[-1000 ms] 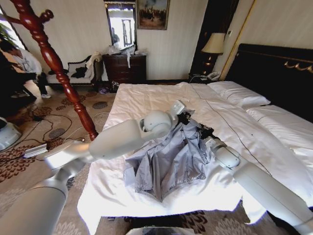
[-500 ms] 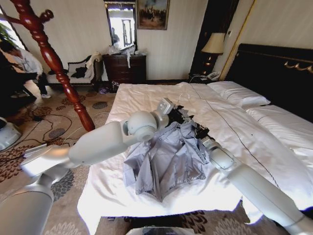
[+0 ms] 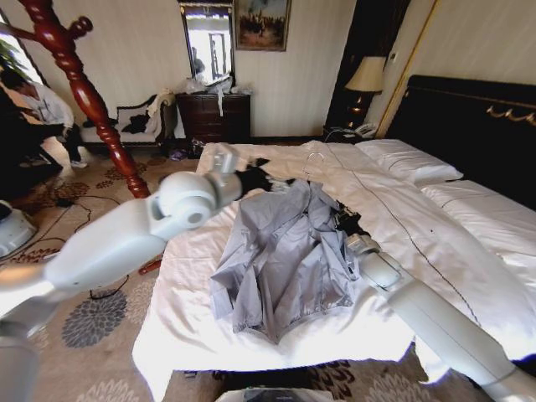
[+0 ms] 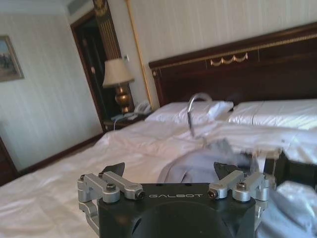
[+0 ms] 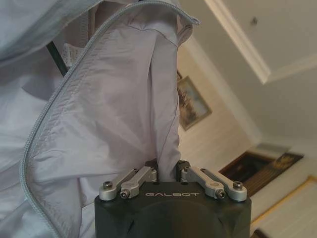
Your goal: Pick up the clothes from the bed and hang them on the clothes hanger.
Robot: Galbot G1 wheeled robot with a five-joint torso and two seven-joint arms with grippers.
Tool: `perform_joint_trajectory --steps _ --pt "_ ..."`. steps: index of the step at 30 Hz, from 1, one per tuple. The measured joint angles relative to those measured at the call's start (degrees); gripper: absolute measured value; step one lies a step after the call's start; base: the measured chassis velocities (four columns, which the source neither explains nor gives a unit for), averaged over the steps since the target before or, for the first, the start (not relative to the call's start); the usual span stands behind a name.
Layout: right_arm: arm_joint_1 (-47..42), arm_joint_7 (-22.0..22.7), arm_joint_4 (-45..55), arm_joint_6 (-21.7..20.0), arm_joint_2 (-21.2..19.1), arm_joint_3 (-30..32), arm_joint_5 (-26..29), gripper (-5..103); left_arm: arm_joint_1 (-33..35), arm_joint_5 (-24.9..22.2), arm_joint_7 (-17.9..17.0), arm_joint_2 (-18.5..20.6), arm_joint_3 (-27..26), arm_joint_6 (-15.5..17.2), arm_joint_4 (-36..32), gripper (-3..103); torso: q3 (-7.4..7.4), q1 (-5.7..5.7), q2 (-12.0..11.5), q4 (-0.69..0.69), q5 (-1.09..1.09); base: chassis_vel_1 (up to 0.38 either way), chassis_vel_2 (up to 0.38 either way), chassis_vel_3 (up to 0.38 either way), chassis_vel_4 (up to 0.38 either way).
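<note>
Pale grey-blue shirt of thin, wrinkled fabric spread over the white duvet of the bed, lying toward the foot edge, collar end lifted and pointing to the bed's far side, zip-edged front panels creased into long folds

Right tool pinched tight on a fold of the shirt's cloth, its two dark fingers nearly together with the grey fabric rising between them; seen from the head camera at the shirt's edge nearest the headboard, on the end of a smooth white arm

Left tool spread wide and holding nothing, black finger pads well apart, hanging above the duvet near the shirt's collar; in the head view raised over the bed's far left part

Thin black clothes hanger glimpsed as a dark rod inside the shirt's opening, its curved metal hook standing up from the collar

Tall black headboard with gold trim behind two white pillows; reddish-brown turned wooden coat stand leaning at the left, off the bed, over a patterned carpet
</note>
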Motion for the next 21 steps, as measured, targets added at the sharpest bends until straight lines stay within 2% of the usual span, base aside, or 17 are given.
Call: perform_joint_trajectory --steps 3,5,7,9,14,15,17,20,21 --pt "0.6 0.0 0.5 1.7 -0.2 0.3 -3.9 15 1.3 1.2 4.7 3.3 -0.1 -0.4 0.4 100 0.0 0.0 0.0 0.02 -0.01 0.0 0.0 0.0 0.0" --pt "0.6 0.0 0.6 2.0 -0.3 0.4 -4.3 15 1.5 2.0 5.9 3.8 0.0 -0.7 0.6 100 0.0 0.0 0.0 0.03 -0.01 0.0 0.0 0.0 0.0" --pt "0.6 0.0 0.9 3.0 -0.5 0.5 -5.4 15 1.8 5.1 9.8 4.9 1.0 -2.8 1.8 100 0.0 0.0 0.0 0.01 0.0 0.0 0.0 0.0 0.0" --pt "0.6 0.0 0.9 3.2 -0.6 0.6 -5.8 15 1.8 5.5 10.5 5.1 1.2 -3.2 2.0 100 0.0 0.0 0.0 0.01 0.01 0.0 0.0 0.0 0.0" --pt "0.6 -0.1 1.8 3.9 -2.2 0.6 -6.7 15 0.5 8.9 15.8 4.5 3.6 -6.0 4.3 100 0.0 0.0 0.0 0.0 0.01 0.0 0.0 0.0 0.0" --pt "0.6 -0.1 1.8 3.9 -2.2 0.6 -6.7 15 0.5 8.9 15.8 4.5 3.6 -6.0 4.3 100 0.0 0.0 0.0 0.0 0.01 0.0 0.0 0.0 0.0" --pt "0.6 -0.3 2.0 4.2 -2.7 0.6 -7.2 15 -0.3 11.2 18.3 4.4 4.9 -7.8 5.1 100 0.0 0.0 0.0 0.0 0.03 0.0 0.0 0.0 0.0" --pt "0.6 -0.4 2.1 4.5 -2.8 0.6 -7.6 15 -0.7 11.9 20.3 4.6 5.6 -8.9 5.5 100 0.0 0.0 0.0 0.0 0.02 0.0 0.0 0.0 0.0" --pt "0.6 -0.5 2.1 4.5 -2.8 0.6 -7.8 15 -1.0 12.1 22.2 4.9 6.1 -9.8 6.0 100 0.0 0.0 0.0 0.01 0.02 0.0 0.0 0.0 0.0"
